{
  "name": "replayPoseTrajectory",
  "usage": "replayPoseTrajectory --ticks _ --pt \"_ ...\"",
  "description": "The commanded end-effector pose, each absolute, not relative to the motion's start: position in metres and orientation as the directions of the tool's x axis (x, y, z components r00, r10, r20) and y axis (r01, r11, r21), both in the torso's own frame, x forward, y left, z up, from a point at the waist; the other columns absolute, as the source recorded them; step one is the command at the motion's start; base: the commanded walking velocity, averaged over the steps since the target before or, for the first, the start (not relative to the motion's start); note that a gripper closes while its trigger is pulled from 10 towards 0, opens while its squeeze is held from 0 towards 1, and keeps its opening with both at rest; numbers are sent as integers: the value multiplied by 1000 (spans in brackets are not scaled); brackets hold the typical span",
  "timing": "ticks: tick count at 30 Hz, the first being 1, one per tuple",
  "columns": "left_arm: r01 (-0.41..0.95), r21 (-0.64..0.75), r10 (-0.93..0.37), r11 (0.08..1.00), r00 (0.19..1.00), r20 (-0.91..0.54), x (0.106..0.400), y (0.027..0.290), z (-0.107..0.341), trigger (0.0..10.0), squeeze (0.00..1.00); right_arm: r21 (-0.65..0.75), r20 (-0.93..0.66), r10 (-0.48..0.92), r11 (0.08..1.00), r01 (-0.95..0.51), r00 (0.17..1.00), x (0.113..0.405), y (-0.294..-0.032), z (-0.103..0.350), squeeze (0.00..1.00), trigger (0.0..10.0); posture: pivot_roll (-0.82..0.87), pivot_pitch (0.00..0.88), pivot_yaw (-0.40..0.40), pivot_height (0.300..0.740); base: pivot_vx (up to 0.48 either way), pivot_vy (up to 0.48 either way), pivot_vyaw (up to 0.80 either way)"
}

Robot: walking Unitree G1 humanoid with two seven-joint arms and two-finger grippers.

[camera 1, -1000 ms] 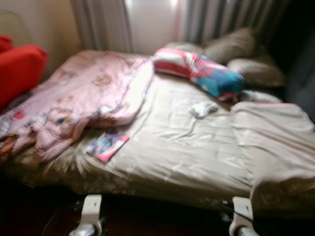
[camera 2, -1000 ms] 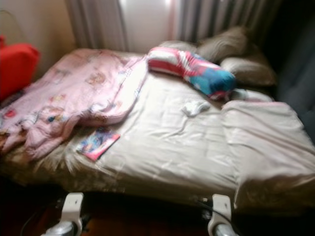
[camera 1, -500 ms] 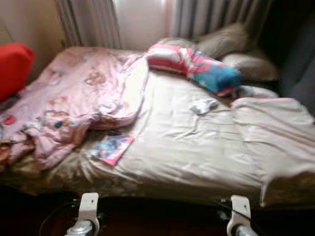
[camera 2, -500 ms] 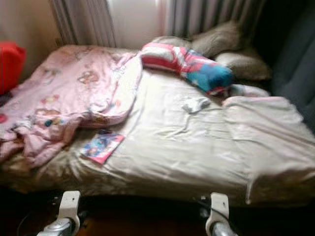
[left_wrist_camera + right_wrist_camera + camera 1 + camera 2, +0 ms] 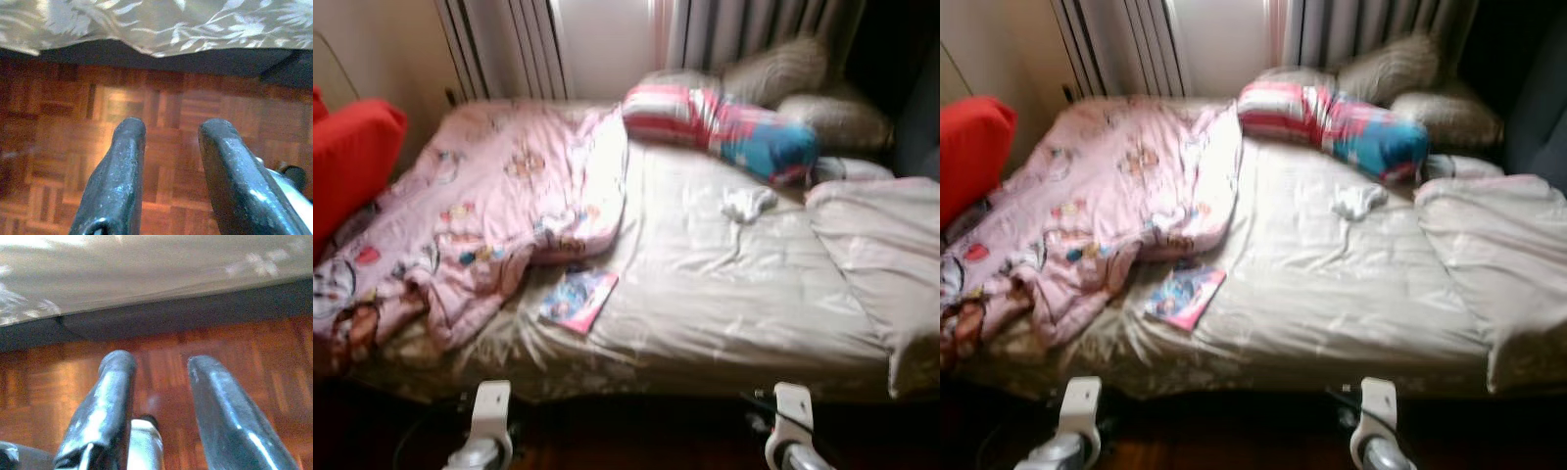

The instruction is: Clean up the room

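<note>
A bed [image 5: 724, 313] with a beige sheet stands in front of me. A crumpled pink blanket [image 5: 489, 215] covers its left half. A colourful booklet [image 5: 578, 300] lies near the front edge beside the blanket. A small white cloth [image 5: 747, 204] rests on the sheet toward the right. A striped red, white and blue pillow [image 5: 724, 132] lies at the head. My left gripper [image 5: 171, 142] and right gripper [image 5: 159, 377] hang low over the wooden floor by the bed skirt, both open with nothing between the fingers.
A red chair [image 5: 347, 157] stands at the left of the bed. Two grey-brown pillows [image 5: 803, 88] lean by the curtains [image 5: 744, 29]. A folded beige duvet [image 5: 891, 255] lies on the right side. Parquet floor [image 5: 146, 107] runs under the bed's edge.
The whole picture has shifted to the right, so the camera has turned left; more of the red chair and the blanket's left end show. Nothing on the bed has moved.
</note>
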State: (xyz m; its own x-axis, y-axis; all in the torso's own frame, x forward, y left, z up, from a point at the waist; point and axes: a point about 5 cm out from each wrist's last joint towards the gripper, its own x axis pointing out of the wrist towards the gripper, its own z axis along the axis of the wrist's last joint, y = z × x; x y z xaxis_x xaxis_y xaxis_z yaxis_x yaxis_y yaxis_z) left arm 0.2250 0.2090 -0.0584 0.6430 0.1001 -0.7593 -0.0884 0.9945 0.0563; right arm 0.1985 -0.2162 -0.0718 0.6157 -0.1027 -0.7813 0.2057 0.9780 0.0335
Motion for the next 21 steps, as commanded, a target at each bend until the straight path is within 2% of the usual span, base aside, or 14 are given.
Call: replayPoseTrajectory --ticks 1,21 --pt "-88 76 115 993 636 -763 225 216 -57 10000 0 45 -772 -95 978 203 628 204 -213 -69 0 10000 -2 0 20 690 0 428 0" --pt "-95 74 117 993 637 -762 226 216 -57 10000 0 54 -768 -89 978 202 634 205 -213 -69 0 10000 -1 0 19 690 0 424 0"
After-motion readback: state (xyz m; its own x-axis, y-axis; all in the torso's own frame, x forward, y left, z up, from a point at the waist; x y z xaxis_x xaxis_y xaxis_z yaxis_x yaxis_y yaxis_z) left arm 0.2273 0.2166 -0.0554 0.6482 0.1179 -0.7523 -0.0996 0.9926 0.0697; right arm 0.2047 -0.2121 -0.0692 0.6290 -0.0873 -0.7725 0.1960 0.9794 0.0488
